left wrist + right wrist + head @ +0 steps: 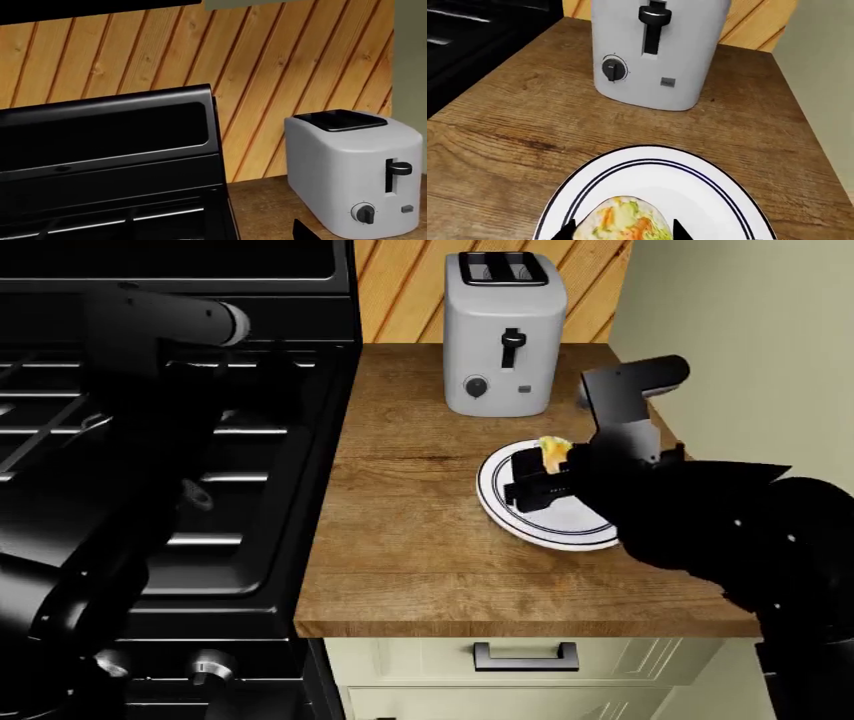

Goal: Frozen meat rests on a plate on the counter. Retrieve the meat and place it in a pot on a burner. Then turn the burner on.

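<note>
The frozen meat [624, 220], a small yellowish chunk, lies on the white plate [654, 165] with dark rings, on the wood counter [400, 540]. My right gripper [624, 233] hangs low over the plate, open, one black fingertip [567, 232] at each side of the meat and close to it. From the head view the meat [554, 450] peeks out past the right gripper [541, 480] on the plate [574, 525]. The left arm [160, 330] reaches over the black range [254, 440]; only one dark fingertip [304, 232] shows. The pot is mostly hidden behind the left arm, and no burner ring can be made out.
A grey toaster [501, 340] stands behind the plate near the plank wall. The toaster [353, 175] is right of the range's back panel [107, 150]. Black grates cover the range left of the counter. A knob [200, 670] sits on its front. The counter ends at a wall on the right.
</note>
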Available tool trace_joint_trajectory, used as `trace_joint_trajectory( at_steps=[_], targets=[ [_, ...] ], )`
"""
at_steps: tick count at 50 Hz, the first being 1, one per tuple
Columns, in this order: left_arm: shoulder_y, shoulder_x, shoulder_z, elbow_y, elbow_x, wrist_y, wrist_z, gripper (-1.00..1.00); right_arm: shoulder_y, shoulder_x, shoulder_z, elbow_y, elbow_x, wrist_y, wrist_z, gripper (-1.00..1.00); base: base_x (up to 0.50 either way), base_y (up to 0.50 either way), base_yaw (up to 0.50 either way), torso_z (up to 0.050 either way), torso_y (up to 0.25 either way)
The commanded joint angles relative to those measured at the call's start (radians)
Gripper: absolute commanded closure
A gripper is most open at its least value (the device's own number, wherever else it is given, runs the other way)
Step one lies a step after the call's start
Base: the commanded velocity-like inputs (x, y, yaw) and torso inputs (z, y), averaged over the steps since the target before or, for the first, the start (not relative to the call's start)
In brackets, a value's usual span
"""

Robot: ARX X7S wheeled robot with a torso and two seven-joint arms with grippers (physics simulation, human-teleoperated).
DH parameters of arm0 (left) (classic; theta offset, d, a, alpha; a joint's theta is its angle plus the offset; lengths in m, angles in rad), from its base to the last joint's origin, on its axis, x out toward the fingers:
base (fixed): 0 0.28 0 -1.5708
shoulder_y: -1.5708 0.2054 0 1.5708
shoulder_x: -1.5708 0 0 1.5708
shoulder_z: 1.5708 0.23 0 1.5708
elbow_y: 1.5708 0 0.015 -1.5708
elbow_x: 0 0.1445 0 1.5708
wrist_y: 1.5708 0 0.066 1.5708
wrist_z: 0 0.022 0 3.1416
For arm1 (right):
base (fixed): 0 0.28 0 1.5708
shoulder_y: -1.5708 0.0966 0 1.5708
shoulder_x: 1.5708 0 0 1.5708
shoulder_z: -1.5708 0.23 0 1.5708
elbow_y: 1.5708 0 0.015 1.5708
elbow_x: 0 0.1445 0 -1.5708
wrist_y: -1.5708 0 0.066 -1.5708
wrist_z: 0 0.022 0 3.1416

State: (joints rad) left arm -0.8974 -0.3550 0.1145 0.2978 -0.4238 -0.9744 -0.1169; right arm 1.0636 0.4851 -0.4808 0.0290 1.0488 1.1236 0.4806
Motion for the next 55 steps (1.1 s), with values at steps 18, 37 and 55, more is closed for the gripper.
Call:
trace_joint_trajectory(
  at_steps=[18,37,55],
  targets=[
    [0.012,0.013,-0.051,0.061,0.035,0.015,-0.107,-1.00,0.083,-0.011,0.084,-0.282,0.076,-0.007,0.104,1.00,0.00,0.14,0.00,0.000,0.000],
    [0.014,0.014,-0.053,0.060,0.030,0.024,-0.114,-1.00,0.114,-0.023,0.072,-0.283,0.088,0.006,0.114,1.00,0.00,0.50,0.00,0.000,0.000],
    [0.014,0.008,-0.046,0.059,0.026,0.028,-0.113,-1.00,0.114,-0.018,0.061,-0.283,0.089,0.002,0.110,1.00,0.00,0.50,0.00,0.000,0.000]
  ],
)
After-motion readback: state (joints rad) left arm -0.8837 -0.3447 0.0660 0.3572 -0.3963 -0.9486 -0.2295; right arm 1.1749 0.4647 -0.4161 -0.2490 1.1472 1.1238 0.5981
